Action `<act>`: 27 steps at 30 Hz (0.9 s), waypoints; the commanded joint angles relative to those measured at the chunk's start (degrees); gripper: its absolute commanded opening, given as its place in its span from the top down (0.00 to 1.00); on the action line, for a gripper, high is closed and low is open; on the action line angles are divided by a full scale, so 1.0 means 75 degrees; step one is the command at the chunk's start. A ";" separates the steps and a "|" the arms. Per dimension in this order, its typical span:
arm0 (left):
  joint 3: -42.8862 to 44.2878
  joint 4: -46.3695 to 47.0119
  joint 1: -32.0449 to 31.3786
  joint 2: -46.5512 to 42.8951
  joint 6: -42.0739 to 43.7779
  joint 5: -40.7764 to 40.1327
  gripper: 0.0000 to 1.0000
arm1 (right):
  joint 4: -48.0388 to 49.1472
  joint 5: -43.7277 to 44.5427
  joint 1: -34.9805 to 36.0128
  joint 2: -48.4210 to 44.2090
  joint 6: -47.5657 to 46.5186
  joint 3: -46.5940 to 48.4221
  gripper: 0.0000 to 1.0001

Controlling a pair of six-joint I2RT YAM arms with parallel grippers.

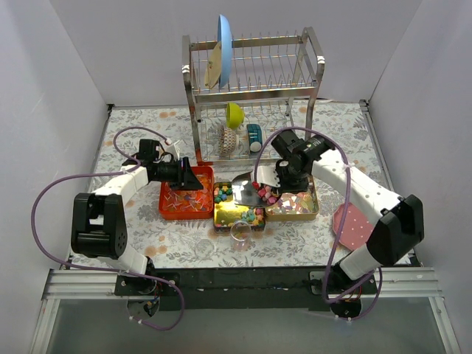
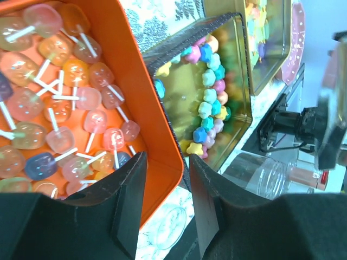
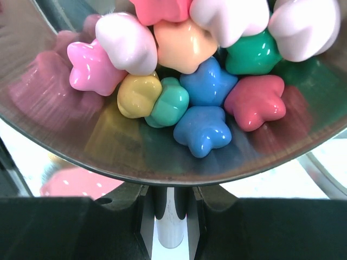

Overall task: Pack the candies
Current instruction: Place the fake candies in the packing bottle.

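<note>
Brushed steel scoop point(image 3: 97, 154) held over mid-table, curved bowl mirroring its load in smeared colour. Thin stem point(image 3: 169, 230) pinched between right jaws, closed firmly on it. Long axis roughly parallel to near edge of table, bowl mouth toward left edge, stem toward right edge.

Heaped at stem end of bowl: candies point(image 3: 203, 130), glossy, hard-looking five-lobed stars, squat, about as wide as long, facing every way. Pink, white, peach, yellow, teal, green, blue. More of same strewn along one side of shiny gold tin point(image 2: 179, 97) beneath scoop.

Second gold tin point(image 1: 310, 214) touching first on side toward right edge.

Orange tin point(image 2: 157, 135) on side toward left edge, rounded corners, smooth rolled rim. Filled with lollipops point(image 2: 81, 103), translucent rounded lumps on white sticks lying crisscross. Left jaws partly open over its wall.

Clear glass point(image 1: 237, 232) just beside gold tin on near side.

Wire dish rack point(image 1: 254, 88) at far edge.

Pink dotted disc point(image 1: 352, 225) flat near right edge.

Floral-patterned table point(image 1: 184, 247).
</note>
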 commanded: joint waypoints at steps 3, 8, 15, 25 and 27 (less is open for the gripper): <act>0.0042 0.0220 0.0250 -0.0411 0.0005 -0.0180 0.63 | -0.0399 0.1203 0.0706 -0.0800 -0.0824 0.0131 0.99; -0.0051 0.0302 0.0320 -0.0527 -0.0030 -0.0204 0.63 | -0.0493 0.1731 0.1199 -0.0813 -0.0742 0.0119 0.99; -0.0145 0.0454 0.0379 -0.0621 -0.0183 -0.0192 0.62 | -0.0493 0.2200 0.1727 -0.0613 -0.0320 0.0084 0.99; -0.0251 0.0571 0.0379 -0.0692 -0.0323 -0.0133 0.62 | -0.0411 0.2680 0.1739 -0.1000 -0.0706 -0.0291 0.99; -0.0274 0.0642 0.0379 -0.0692 -0.0358 -0.0133 0.62 | -0.0423 0.2716 0.1739 -0.1058 -0.0812 -0.0303 0.99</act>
